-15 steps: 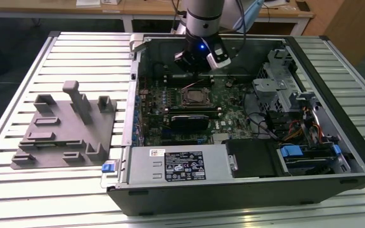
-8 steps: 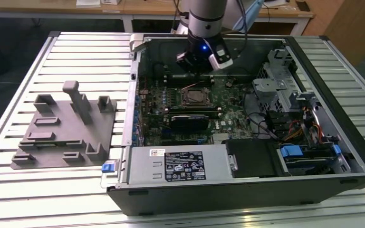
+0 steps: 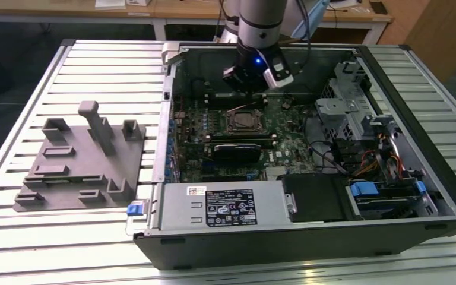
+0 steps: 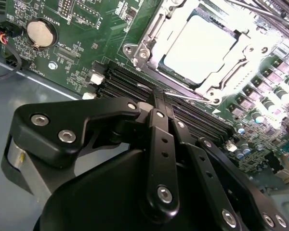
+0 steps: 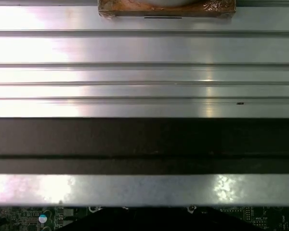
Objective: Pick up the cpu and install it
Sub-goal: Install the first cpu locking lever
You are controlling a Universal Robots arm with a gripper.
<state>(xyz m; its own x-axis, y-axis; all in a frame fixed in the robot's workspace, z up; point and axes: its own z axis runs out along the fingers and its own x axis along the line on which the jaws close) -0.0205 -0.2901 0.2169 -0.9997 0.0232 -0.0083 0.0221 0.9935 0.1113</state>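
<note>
The cpu (image 4: pixel 202 48) lies flat in its socket on the green motherboard, its silver top framed by the metal load plate; in the exterior view the cpu (image 3: pixel 244 122) sits mid-board inside the open computer case. My gripper (image 3: pixel 248 89) hangs just above the board behind the socket. In the second wrist view the gripper (image 4: pixel 159 96) is shut with nothing between the black fingers (image 4: pixel 156 144), its tips over the memory slots beside the socket's edge. A thin metal lever (image 4: pixel 183 95) runs along that edge close to the tips.
A grey fixture tray (image 3: pixel 81 160) rests on the slatted table at the exterior view's left. Inside the case (image 3: pixel 307 243) are the power supply (image 3: pixel 224 205), a black block (image 3: pixel 240 151) in front of the socket, and drive cages with cables (image 3: pixel 355 119). A coin battery (image 4: pixel 41 32) sits on the board.
</note>
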